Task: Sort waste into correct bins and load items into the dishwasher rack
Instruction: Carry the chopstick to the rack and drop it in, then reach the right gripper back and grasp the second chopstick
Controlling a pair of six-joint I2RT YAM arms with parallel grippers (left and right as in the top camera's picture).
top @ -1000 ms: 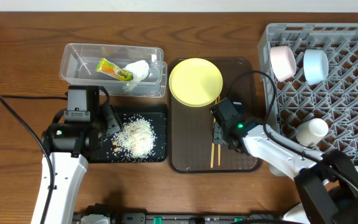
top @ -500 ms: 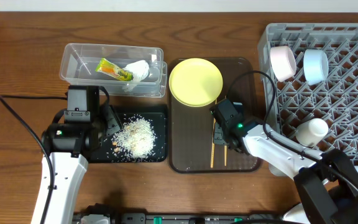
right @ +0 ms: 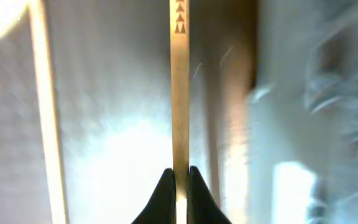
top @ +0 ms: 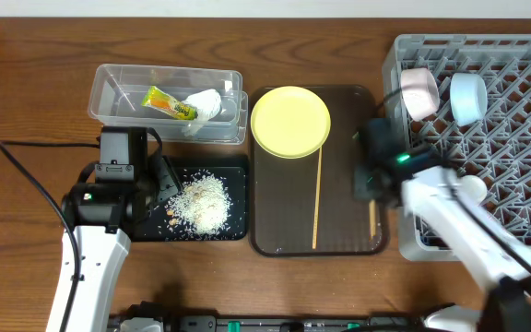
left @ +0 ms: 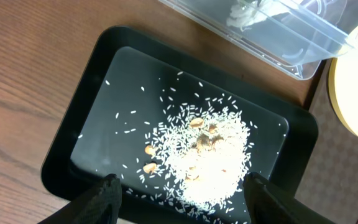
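Observation:
My right gripper (top: 373,184) is shut on one wooden chopstick (top: 372,218) and holds it over the right edge of the brown tray, beside the grey dishwasher rack (top: 514,148). In the right wrist view the fingers (right: 180,177) pinch that chopstick (right: 179,93). The second chopstick (top: 317,198) lies on the brown tray. The pale-yellow plate (top: 289,121) sits at the tray's far end. My left gripper (top: 159,180) is open and empty over the black tray (top: 238,171), above the rice (top: 201,201). The clear tub (top: 118,88) holds the snack wrapper (top: 169,102) and the napkin (top: 206,103).
The rack holds a pinkish-white bowl (top: 419,92), a light-blue bowl (top: 468,97) and a white cup (top: 464,189). The brown serving tray (top: 284,221) lies between the black tray and the rack. A black cable (top: 35,184) runs across the table at the left.
My right gripper has lifted one chopstick off the brown tray and moved right toward the rack. The other chopstick stays on the tray. The left arm has not moved.

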